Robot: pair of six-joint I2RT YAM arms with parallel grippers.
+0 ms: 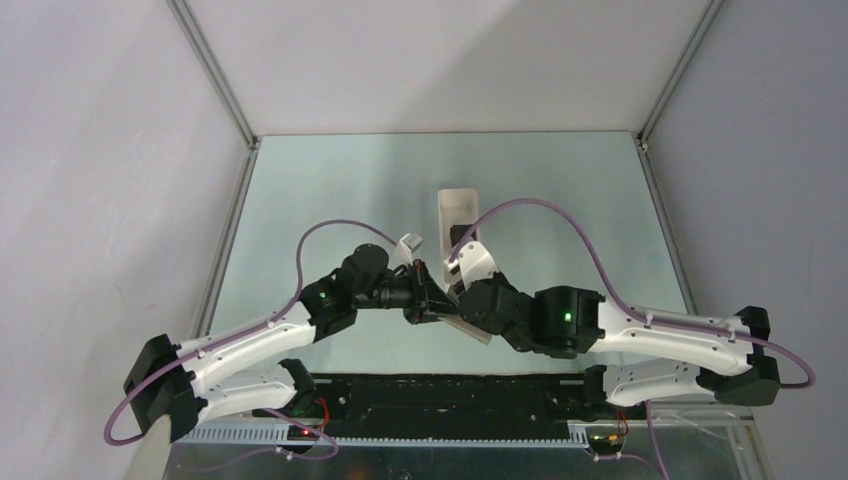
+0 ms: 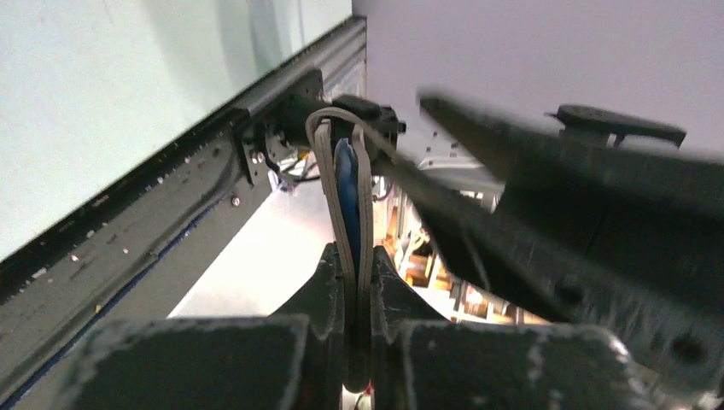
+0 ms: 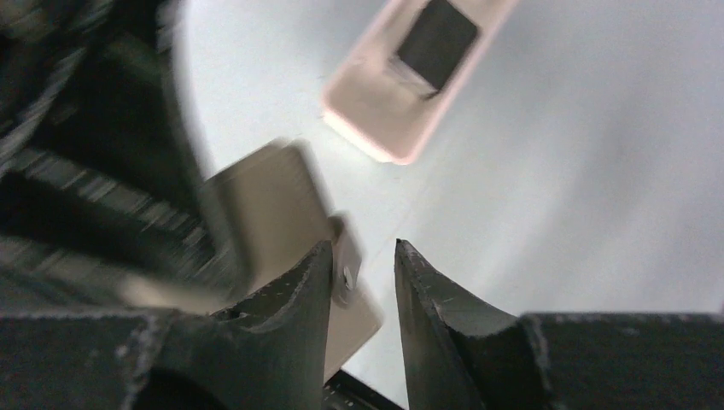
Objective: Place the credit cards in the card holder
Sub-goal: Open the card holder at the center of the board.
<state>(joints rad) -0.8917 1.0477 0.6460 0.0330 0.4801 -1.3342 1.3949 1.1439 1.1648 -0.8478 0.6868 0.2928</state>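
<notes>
My left pincer (image 2: 359, 256) is pinched nearly shut on the card holder (image 2: 364, 196). It grips the holder edge-on by its lower end, so both grey-brown leaves stand up past my fingertips with the blue lining showing between them. My right pincer (image 3: 363, 252) is partway apart with nothing clamped. The holder's strap tab (image 3: 346, 273) lies against the inside of its left finger, and bare bench (image 3: 555, 213) shows through the rest of the gap.

The nearest risk sits right at those tips. If my right jaws catch only the tab's edge, I judge it will slip free, or the pull will drag the holder askew in my left grip, which has just a narrow bite on it. My two pincers are also very close together, so a small sideways error could knock finger against finger. And because my left pinch presses the leaves together, the pocket may refuse to open however I tug.

Farther out, ahead of my right pincer, one of the credit cards (image 3: 437, 41) lies in the white tray (image 3: 376, 111), well apart from both pincers. Neither pincer holds a card. If the holder sags or twists while I reach out there, the slot I need to open is lost
</notes>
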